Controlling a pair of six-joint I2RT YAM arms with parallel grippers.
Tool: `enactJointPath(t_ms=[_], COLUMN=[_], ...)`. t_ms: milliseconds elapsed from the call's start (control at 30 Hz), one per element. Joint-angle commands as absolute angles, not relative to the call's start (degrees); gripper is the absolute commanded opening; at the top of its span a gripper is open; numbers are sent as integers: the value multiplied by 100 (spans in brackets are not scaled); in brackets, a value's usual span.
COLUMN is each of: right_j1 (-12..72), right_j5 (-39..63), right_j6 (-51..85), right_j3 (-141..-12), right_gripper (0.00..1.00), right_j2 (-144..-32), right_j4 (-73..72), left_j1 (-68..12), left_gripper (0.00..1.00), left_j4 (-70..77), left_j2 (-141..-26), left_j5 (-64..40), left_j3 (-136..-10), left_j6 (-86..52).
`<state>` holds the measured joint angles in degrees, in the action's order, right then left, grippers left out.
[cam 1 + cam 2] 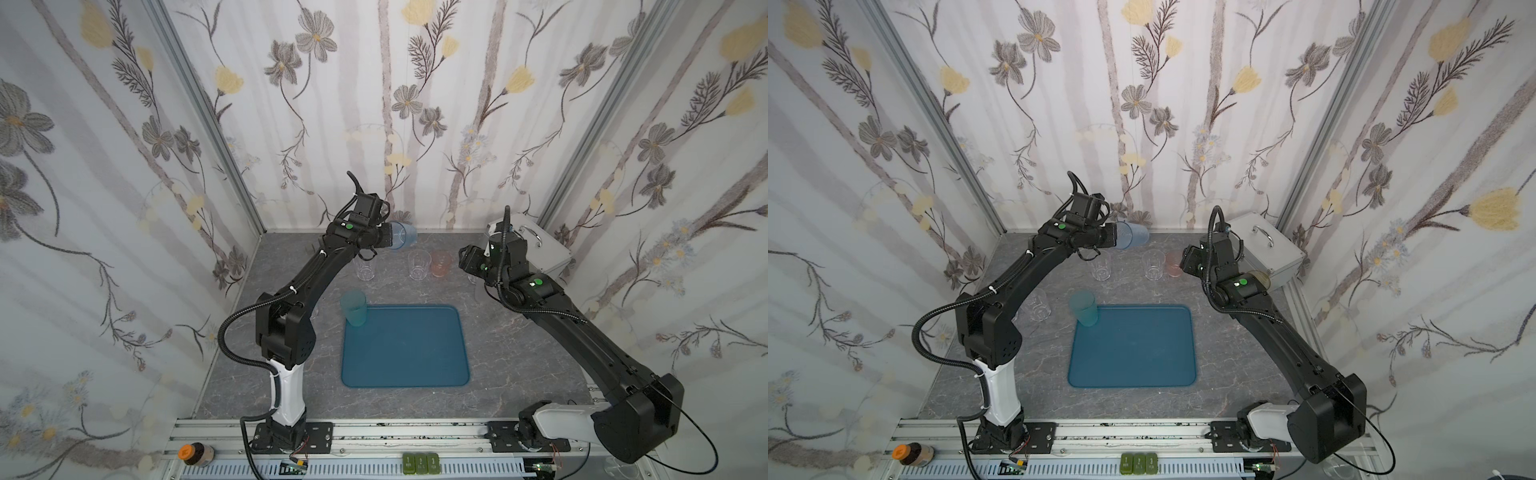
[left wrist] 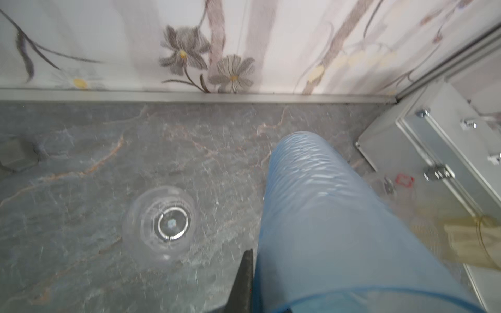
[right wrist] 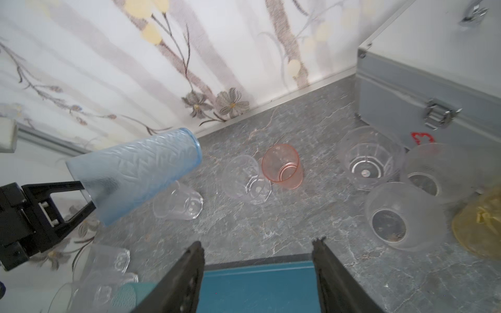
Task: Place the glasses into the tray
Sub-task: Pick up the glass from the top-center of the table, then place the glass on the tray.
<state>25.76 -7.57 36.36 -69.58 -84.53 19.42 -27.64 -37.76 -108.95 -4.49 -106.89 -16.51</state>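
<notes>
1. The left gripper (image 3: 87,196) is pinching the light blue tumbler (image 3: 141,168) at its open end, fingers pressed together on the wall. It is holding the tumbler sideways in the air, base pointing away from the gripper.
2. Beneath that gripper, a clear tumbler (image 2: 162,222) is standing upright on the grey table (image 2: 81,162), apart from the held one.
3. The right gripper (image 3: 259,242) is hanging with its fingers spread, gripping nothing.
4. The teal tray (image 3: 257,284) is lying just below it, an edge showing between the two fingers.
5. Ahead of those fingers, a pink tumbler (image 3: 283,166) is standing just beside another clear glass (image 3: 246,180).
6. Also ahead of them, two frosted tumblers (image 3: 404,214) and an amber tumbler (image 3: 479,225) are sitting near the silver case (image 3: 433,89).
7. Back from the left gripper toward its arm's base, a blue-green tumbler (image 1: 354,307) is standing upright at the tray's corner.
</notes>
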Motion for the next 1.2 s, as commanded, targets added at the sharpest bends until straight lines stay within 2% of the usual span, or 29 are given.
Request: enactJointPath(t_ms=[0,267,467,767,1167], right_j1=[2752,3618,4411,5185,4964], right_j5=[-42,850,1257,1718,1650], right_j6=[3577,3528,3745,4225,3928], right_j3=[-7020,-7069,-6816,-6530,-5989], right_gripper=[64,67,67,67,68], right_j2=[-8579,-9413,-10004,-10631,-10158], right_j4=[1918,1899,1537,821,1065], left_j1=[-2998,-3708,-3789,-3752,-3488], left_gripper=[0,0,0,0,0], left_j4=[-4333,-4976,-5257,-5392,-6172], left_j2=[-10307,-9021,-8632,-8581,-8238], left_j5=[-430,-589,-427,-135,331], left_j3=[-9778,-7747,-6831,-6350,-6679], left_j6=[-1397,-1559,-1678,-1890,-1819])
